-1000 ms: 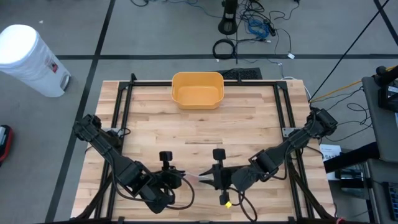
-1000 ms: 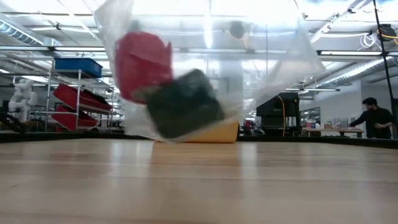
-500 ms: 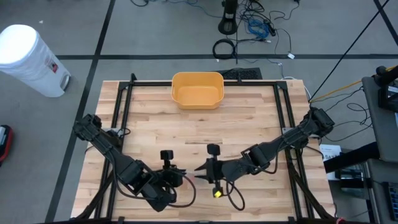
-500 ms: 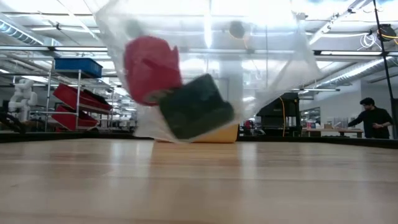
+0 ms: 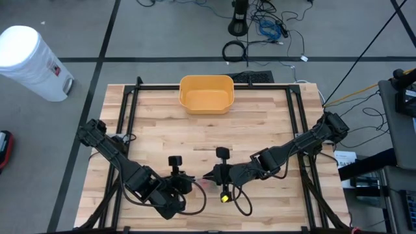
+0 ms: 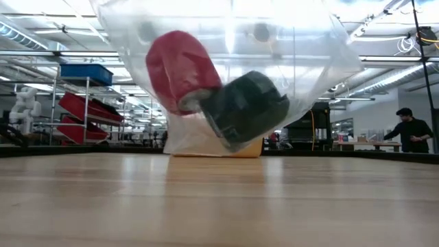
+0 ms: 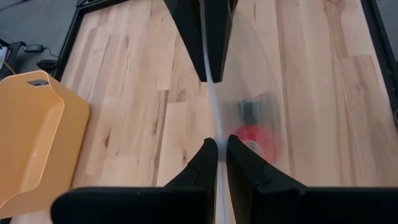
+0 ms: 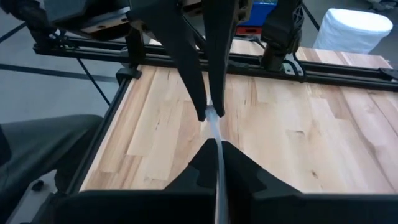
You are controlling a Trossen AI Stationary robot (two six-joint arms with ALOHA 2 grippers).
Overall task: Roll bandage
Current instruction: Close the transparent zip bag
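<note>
A clear plastic bag (image 6: 226,75) hangs between my two grippers near the table's near edge. It holds a red roll (image 6: 180,68) and a black roll (image 6: 245,106), which lie side by side at its bottom. My left gripper (image 5: 188,182) and my right gripper (image 5: 209,177) face each other close together, both shut on the bag's top edge (image 7: 212,115). In the left wrist view the rolls (image 7: 255,127) show blurred through the plastic below the edge. My left gripper pinches the bag's top edge (image 7: 216,167) between its two fingers, slanting down from the table's left. The bag hangs below the fingers with the rolls in its bottom. My right gripper pinches the same top edge (image 8: 216,144) between its two fingers, slanting down from the table's right, tips facing the left gripper's fingers (image 8: 199,93). The short strip of plastic between the two holds runs straight.
An orange bin (image 5: 206,93) stands at the middle of the table's far edge and shows in the left wrist view (image 7: 31,137). A white barrel (image 5: 29,62) stands on the floor beyond the far left corner. A person (image 6: 410,130) stands far off in the room.
My right gripper has gone toward the table's left, closer to my left gripper, and has just shut on the bag. The bag has swung, and the red and black rolls have shifted and turned inside it.
</note>
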